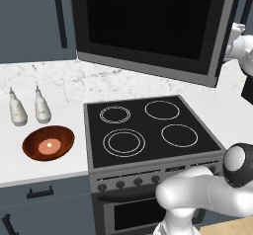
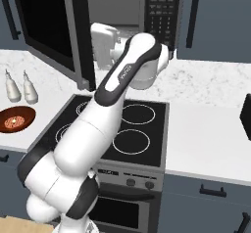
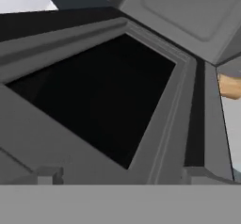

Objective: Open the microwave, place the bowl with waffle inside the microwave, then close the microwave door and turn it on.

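The microwave (image 2: 162,12) hangs above the stove with its button panel at the right. The microwave door (image 1: 148,21) (image 2: 49,26) stands swung out to the left, partly open. My gripper (image 3: 122,175) is open and empty, close behind the door's inner side, whose dark window (image 3: 103,91) faces it. The white hand (image 2: 104,43) is at the oven opening, and it also shows past the door's free edge (image 1: 236,40). The reddish-brown bowl (image 1: 48,143) (image 2: 17,118) sits on the counter left of the stove, with the small waffle (image 1: 48,145) (image 2: 14,122) in it.
Two pale bottles (image 1: 18,108) (image 1: 42,105) stand on the marble counter (image 1: 59,81) behind the bowl. A black four-burner stove (image 1: 148,130) lies under the microwave. Blue-grey cabinets (image 2: 215,16) flank the microwave. A dark object (image 2: 246,114) sits at the right counter edge.
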